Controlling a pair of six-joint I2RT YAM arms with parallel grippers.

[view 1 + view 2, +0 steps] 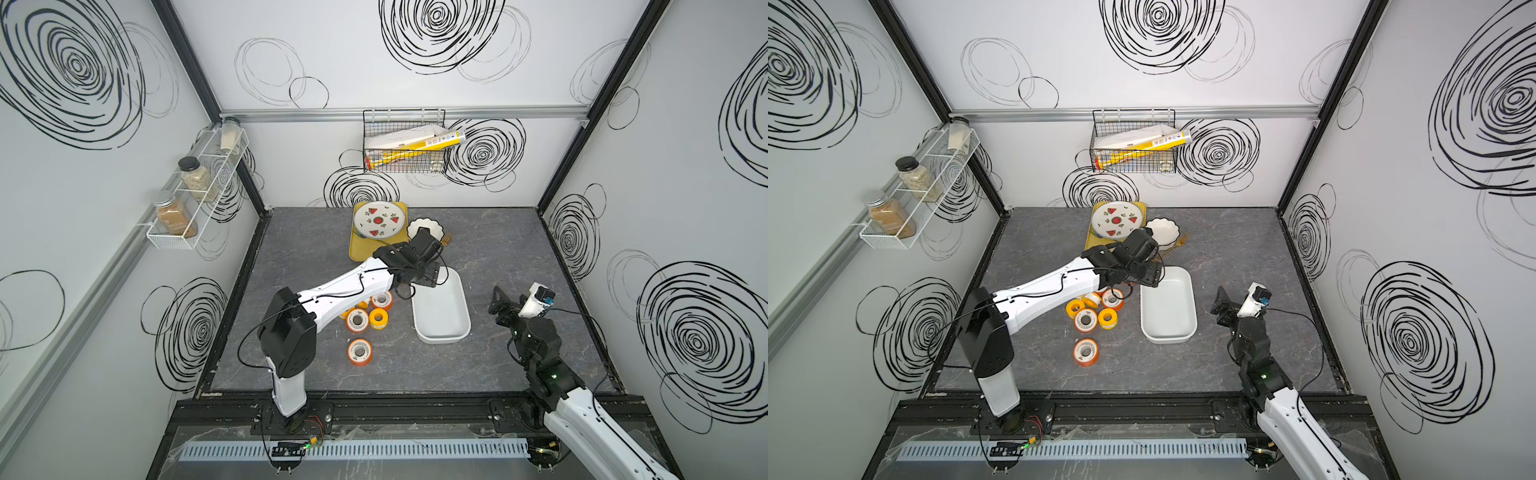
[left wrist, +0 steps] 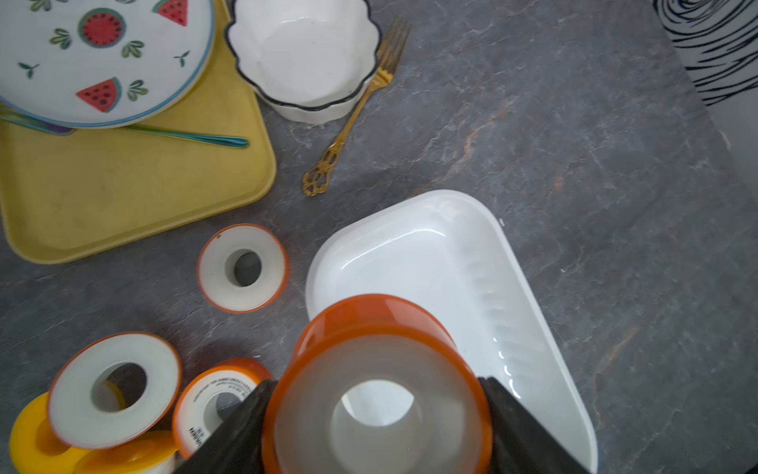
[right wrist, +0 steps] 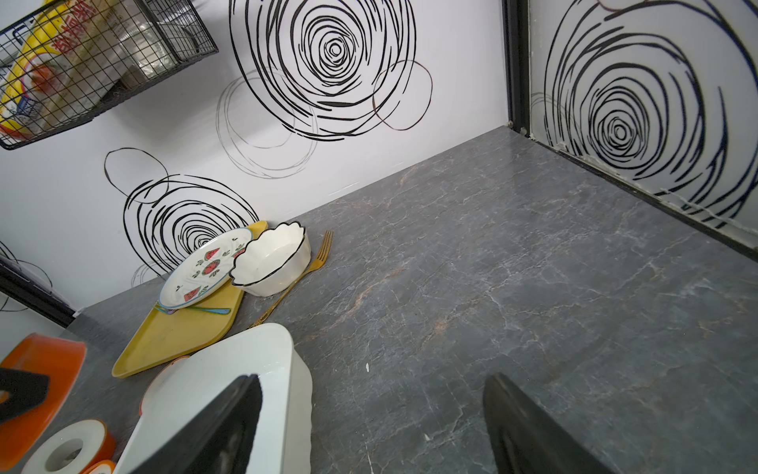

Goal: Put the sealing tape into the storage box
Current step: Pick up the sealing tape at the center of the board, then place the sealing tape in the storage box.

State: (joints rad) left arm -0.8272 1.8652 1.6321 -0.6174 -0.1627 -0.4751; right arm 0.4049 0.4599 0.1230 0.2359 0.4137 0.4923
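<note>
Presently one spool of sealing tape (image 2: pixel 369 324), orange-flanged, is clamped across its rim between the left fingers (image 2: pixel 240 439), which are spread wide to span it. It is held in the air above the far end of the storage box (image 2: pixel 512 287), close to the corner that faces the loose tape. The white floor of the box can be seen through the centre hole, so the spool's axis is judged to point down into the box. In both top views the long axis of the box runs from the near side of the table (image 1: pixel 519 249) toward the back wall, tilted a little. Only a small shift further over the floor is judged to be needed before release. The right fingers (image 3: pixel 221 427) are spread wide with nothing between them, on the other side of the box, so the left arm is the nearer to the loose tape. One box is counted, with no spool in it, and one spool is held. Six lie in the open in a top view, as a cluster of five (image 1: pixel 1079 321) and a lone spool (image 1: pixel 1079 353). A seventh spool (image 2: pixel 213 266) is shown flat beside the box's corner in the left wrist view. More may be hidden beneath the arm.
</note>
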